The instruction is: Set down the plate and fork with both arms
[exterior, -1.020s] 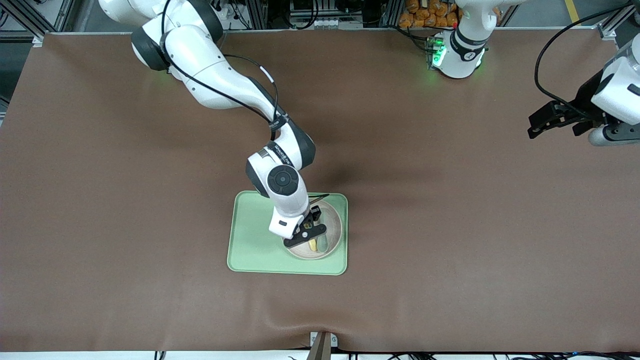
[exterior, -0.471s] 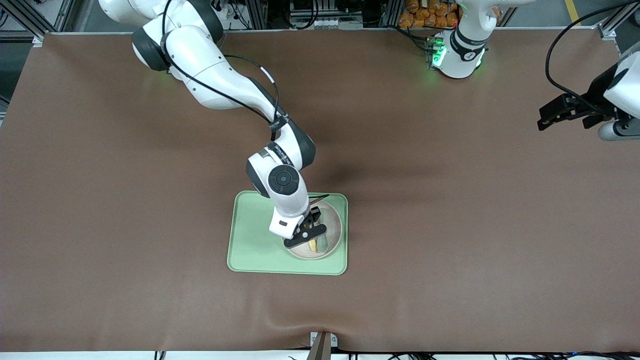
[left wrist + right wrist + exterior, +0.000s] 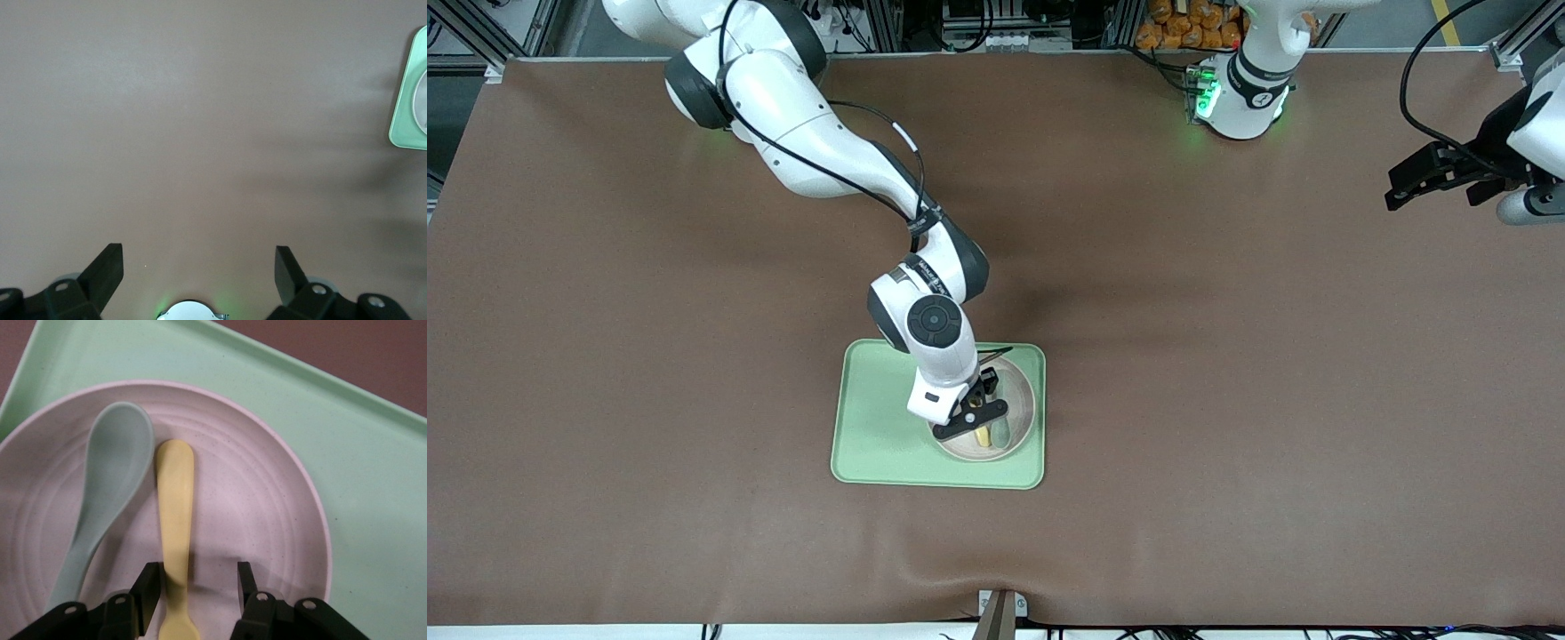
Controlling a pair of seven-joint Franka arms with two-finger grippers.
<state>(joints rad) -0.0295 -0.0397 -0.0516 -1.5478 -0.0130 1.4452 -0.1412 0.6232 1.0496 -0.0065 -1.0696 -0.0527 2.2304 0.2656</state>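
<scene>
The pale pink plate (image 3: 1021, 398) (image 3: 260, 513) sits on the light-green tray (image 3: 876, 427) (image 3: 373, 480), at the tray's end toward the left arm. The pale yellow fork (image 3: 983, 436) (image 3: 175, 487) lies flat on the plate beside a grey-green spoon (image 3: 1001, 433) (image 3: 110, 487). My right gripper (image 3: 978, 405) (image 3: 197, 579) is low over the plate and open. Its jaws straddle the fork's handle, with one finger close to it and the other well apart. My left gripper (image 3: 1432, 188) (image 3: 199, 260) hangs open and holds nothing, over bare table at the left arm's end.
Brown mat covers the whole table (image 3: 1227, 400). The tray's corner (image 3: 403, 113) shows at the edge of the left wrist view. A small metal bracket (image 3: 1000, 609) sits at the table edge nearest the front camera.
My left gripper has drawn away from the tray, toward its own end of the table. The right arm has stayed over the plate with the fork between its jaws.
</scene>
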